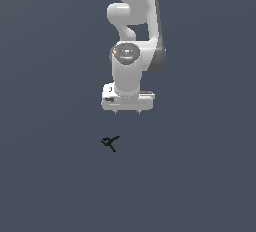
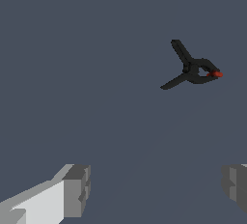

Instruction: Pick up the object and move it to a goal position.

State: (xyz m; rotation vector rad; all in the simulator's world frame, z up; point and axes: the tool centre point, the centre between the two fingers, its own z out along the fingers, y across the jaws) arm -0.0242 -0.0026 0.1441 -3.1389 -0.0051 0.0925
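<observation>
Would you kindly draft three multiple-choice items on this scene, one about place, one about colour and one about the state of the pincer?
1. In the exterior view, where does the black pronged object lie relative to the pincer?
A. Clamped between its fingers
B. Lower in the picture and a little toward the exterior view's left
C. Above the arm's elbow

2. What colour is the small spot at one end of the object?
A. Red
B. Green
C. Yellow

3. What is the state of the pincer?
A. Shut on the object
B. Shut on nothing
C. Open, holding nothing

Answers: 1 B, since the object sits apart on the grey surface, lower than the pincer. 2 A, the wrist view shows a red tip. 3 C, the wrist view shows the fingers wide apart with only bare surface between them.
</observation>
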